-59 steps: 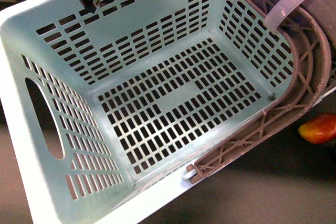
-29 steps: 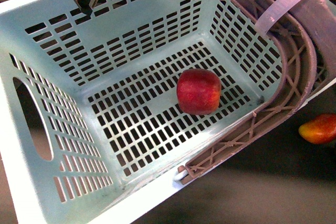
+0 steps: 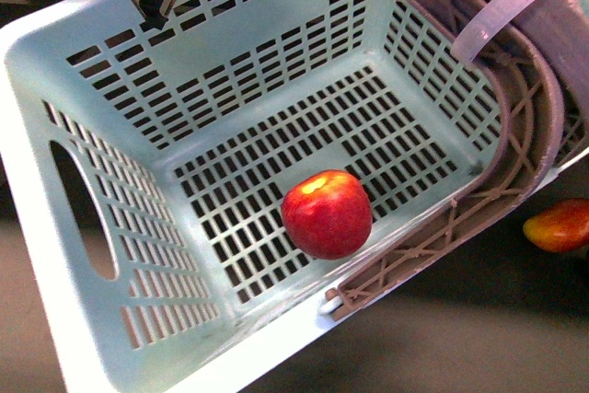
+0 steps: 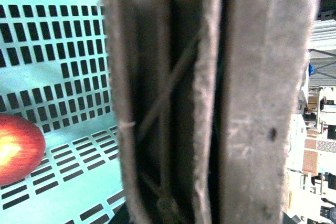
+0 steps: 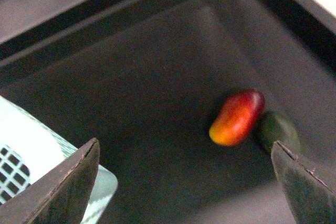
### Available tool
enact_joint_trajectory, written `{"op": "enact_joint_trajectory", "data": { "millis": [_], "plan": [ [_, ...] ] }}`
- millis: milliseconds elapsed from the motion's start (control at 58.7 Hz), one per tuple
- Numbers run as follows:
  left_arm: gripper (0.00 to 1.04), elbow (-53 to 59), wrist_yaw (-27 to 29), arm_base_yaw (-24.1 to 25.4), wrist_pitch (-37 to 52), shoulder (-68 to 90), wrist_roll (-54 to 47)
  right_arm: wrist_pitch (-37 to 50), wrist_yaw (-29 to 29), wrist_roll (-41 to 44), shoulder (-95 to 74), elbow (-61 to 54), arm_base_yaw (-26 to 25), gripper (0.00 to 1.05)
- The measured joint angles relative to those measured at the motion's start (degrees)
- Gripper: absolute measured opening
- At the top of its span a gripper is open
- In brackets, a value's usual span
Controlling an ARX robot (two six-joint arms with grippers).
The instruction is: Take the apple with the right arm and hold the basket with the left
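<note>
The red apple (image 3: 327, 213) with a yellow stem dimple lies inside the pale aqua basket (image 3: 138, 329), on its slotted floor against the wall under the brown handle (image 3: 525, 126). In the left wrist view the apple (image 4: 18, 150) shows at the edge. The handle (image 4: 168, 98) fills that view, and my left gripper (image 4: 195, 192) is shut on it with its fingers hidden. My right gripper (image 5: 184, 142) stands open and empty over a dark surface outside the basket, with a basket corner (image 5: 31, 156) by one finger.
An elongated orange-red fruit (image 3: 559, 225) lies on the dark surface right of the basket; the right wrist view shows this fruit (image 5: 237, 117) beside a dark green one (image 5: 278, 129). A white zip tie (image 3: 502, 6) wraps the handle.
A second ago the basket was empty. The apple then appeared mid-floor and has since rolled to the wall under the handle. The basket has rocked slightly.
</note>
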State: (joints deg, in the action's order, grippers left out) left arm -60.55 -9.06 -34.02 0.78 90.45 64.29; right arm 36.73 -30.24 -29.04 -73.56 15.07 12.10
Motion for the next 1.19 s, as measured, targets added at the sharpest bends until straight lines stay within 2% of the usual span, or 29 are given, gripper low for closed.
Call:
{"op": "enact_joint_trajectory", "data": {
  "millis": [102,170,222,290,358,409,477,562,614,648,1193],
  "plan": [
    [0.15,0.0,-0.1,0.0,0.0,0.0,0.1,1.2,1.4,1.0,-0.8,-0.4,-0.1,0.95],
    [0.15,0.0,0.1,0.0,0.0,0.0,0.7,18.0,12.0,9.8,-5.1,-4.7,-2.7,0.83],
    [0.15,0.0,0.2,0.1,0.0,0.0,0.4,25.7,16.4,14.3,-6.1,-7.4,-3.7,0.76],
    [0.15,0.0,0.3,0.1,0.0,0.0,0.2,31.8,22.0,20.5,-4.5,-9.6,-4.3,0.66],
    [0.15,0.0,0.2,0.1,0.0,0.0,0.1,31.6,23.7,24.1,-0.5,-10.1,-4.8,0.55],
    [0.15,0.0,-0.2,0.1,0.0,0.0,0.1,29.0,24.1,26.2,3.4,-11.1,-5.7,0.43],
    [0.15,0.0,-0.2,0.0,0.0,0.0,0.1,26.7,24.5,27.1,6.1,-12.2,-6.3,0.34],
    [0.15,0.0,-0.2,0.0,0.0,0.0,0.2,18.3,25.4,27.8,13.4,-12.4,-7.1,0.19],
    [0.15,0.0,-0.2,0.0,0.0,0.0,0.2,14.3,29.2,28.2,18.3,-12.6,-9.7,0.08],
    [0.15,0.0,-0.2,0.0,0.0,0.0,0.2,12.9,29.7,28.3,20.3,-12.7,-10.6,0.03],
    [0.15,0.0,-0.2,0.0,0.0,0.0,0.2,-6.8,30.1,28.7,43.2,-14.0,-12.0,0.02]
  ]
}}
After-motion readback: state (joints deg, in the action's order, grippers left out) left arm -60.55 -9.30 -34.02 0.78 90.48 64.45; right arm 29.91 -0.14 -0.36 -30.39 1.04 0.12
